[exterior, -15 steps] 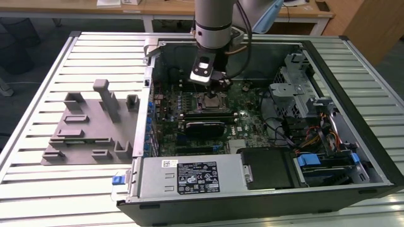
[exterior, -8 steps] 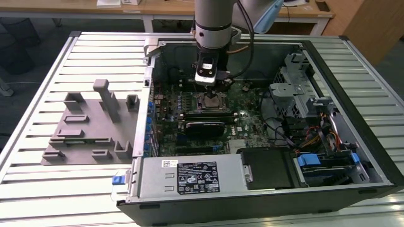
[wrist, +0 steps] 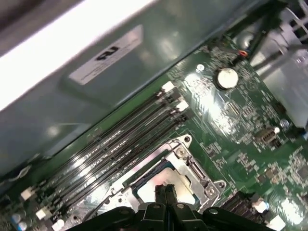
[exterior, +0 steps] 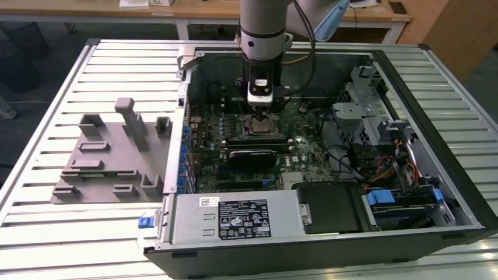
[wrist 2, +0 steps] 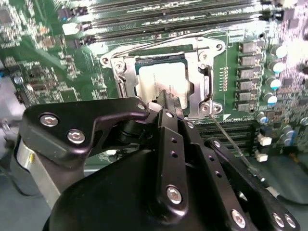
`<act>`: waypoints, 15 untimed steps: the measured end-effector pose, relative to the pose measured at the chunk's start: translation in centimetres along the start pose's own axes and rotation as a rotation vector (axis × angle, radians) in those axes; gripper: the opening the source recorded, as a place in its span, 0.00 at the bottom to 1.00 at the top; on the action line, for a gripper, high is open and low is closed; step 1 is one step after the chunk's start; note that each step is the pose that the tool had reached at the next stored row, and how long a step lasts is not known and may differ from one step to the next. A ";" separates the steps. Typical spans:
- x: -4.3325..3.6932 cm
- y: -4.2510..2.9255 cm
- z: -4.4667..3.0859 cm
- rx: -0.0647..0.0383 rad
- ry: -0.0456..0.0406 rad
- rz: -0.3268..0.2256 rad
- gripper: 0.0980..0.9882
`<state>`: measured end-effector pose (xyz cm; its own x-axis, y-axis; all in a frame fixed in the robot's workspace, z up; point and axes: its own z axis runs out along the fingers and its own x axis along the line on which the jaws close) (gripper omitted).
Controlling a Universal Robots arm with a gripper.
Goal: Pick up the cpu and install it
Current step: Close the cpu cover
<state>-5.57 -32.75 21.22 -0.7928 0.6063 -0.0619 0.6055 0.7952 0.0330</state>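
Two fingers point(wrist: 160, 193), pressed together, hang over the socketed cpu point(wrist 2: 160, 79), which we judge light, stiff, fragile, best gripped by edges.

The fingers point(wrist 2: 169, 102) cover part of the cpu point(wrist 2: 152, 79) in the second wrist view.

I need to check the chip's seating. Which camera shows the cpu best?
The second wrist view: the cpu lies large inside the socket frame, its near edge behind the end effector. The first wrist view shows part of its silver top; the exterior view shows a small patch.
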 end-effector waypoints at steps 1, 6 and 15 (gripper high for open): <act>0.00 0.00 0.01 -0.001 0.0004 -0.018 0.01; 0.00 0.00 0.05 -0.006 0.0032 -0.109 0.01; 0.01 -0.01 0.18 -0.006 0.0070 -0.265 0.01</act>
<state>-5.57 -32.75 21.04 -0.9241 0.3769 -0.0624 0.3762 0.9262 0.0228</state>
